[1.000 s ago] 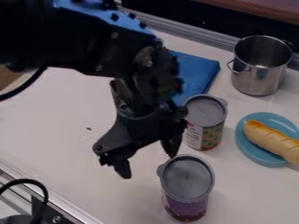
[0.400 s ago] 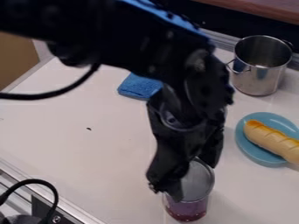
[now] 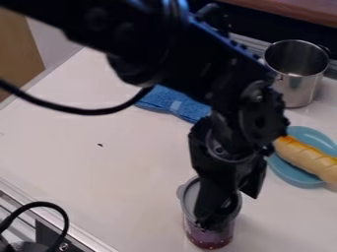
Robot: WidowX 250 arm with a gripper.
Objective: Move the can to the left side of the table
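Observation:
The purple can [image 3: 209, 238] with a grey lid stands upright near the bottom of the view, right of centre. My gripper [image 3: 232, 208] hangs over it, open, with one finger in front of the lid and the other at the can's right rear edge. The gripper hides much of the lid and the can's upper right side. The white table [image 3: 112, 177] spreads out to the left.
A blue plate [image 3: 284, 172] with a bread roll [image 3: 308, 158] lies to the right. Behind it stands a metal pot [image 3: 293, 87]. A blue cloth [image 3: 172, 104] lies partly behind the arm.
My gripper has moved right and down from left of the purple can to over it. The second can, with a patterned label, is now hidden behind the arm. The purple can has not moved.

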